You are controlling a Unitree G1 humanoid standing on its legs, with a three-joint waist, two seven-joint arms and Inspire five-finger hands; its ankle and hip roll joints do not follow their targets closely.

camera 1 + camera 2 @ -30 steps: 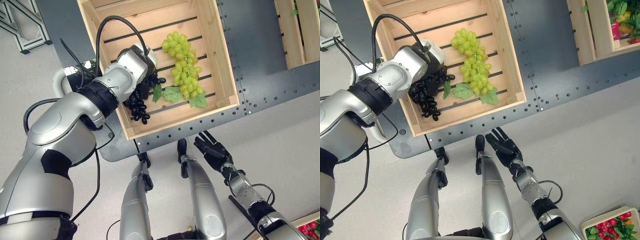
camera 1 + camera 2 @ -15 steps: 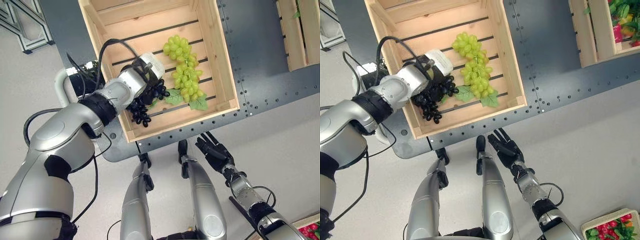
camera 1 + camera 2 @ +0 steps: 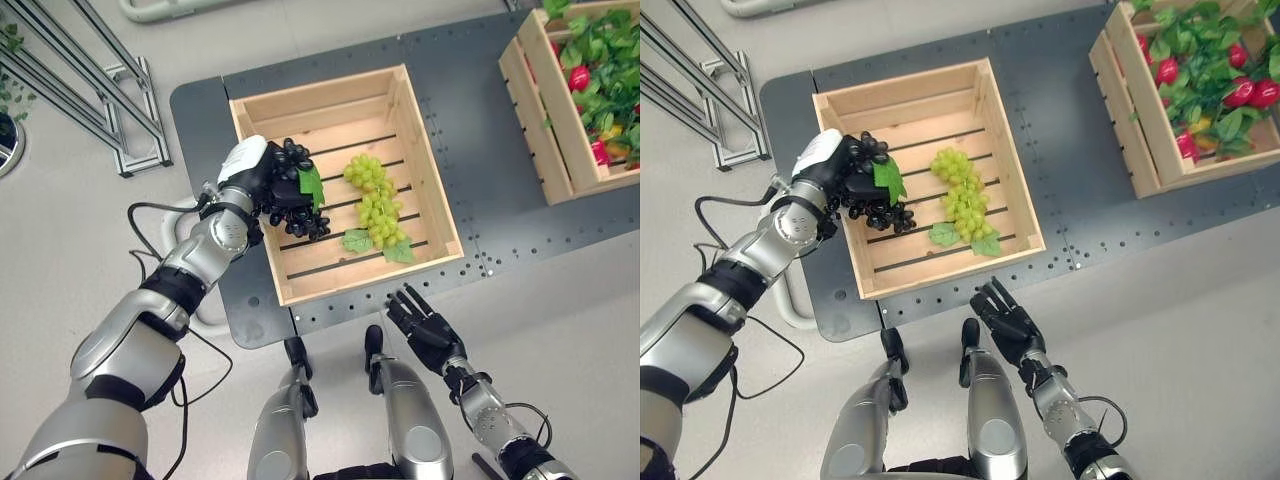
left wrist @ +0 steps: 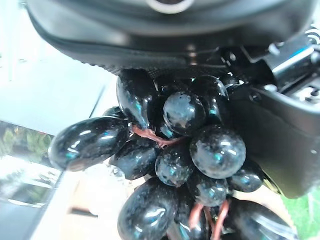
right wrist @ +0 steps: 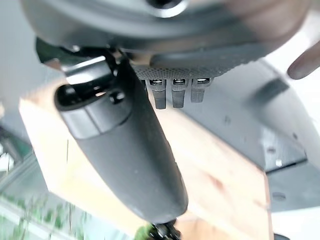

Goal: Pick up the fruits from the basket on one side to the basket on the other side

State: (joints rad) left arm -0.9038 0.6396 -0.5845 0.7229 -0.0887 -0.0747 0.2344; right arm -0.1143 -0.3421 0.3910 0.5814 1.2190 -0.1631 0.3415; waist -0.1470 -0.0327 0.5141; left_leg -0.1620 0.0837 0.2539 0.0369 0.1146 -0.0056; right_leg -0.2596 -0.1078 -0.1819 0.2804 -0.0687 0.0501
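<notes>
Black grape bunch (image 3: pixel 298 190) clasped in curled left hand (image 3: pixel 247 175), held above left wall of wooden crate (image 3: pixel 427 190). Green grape bunch (image 3: pixel 373 203) lying on crate slats, just beyond hand. Right hand (image 3: pixel 427 325) idle, fingers spread. Transfer judged unfinished: black bunch not yet released, second crate (image 3: pixel 548 120) well apart.

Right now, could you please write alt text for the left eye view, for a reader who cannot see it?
The left hand holds black grapes over the left side of a wooden crate, where green grapes lie on the slats. The right hand hangs open below the dark table; a second crate of produce stands at far right.
</notes>
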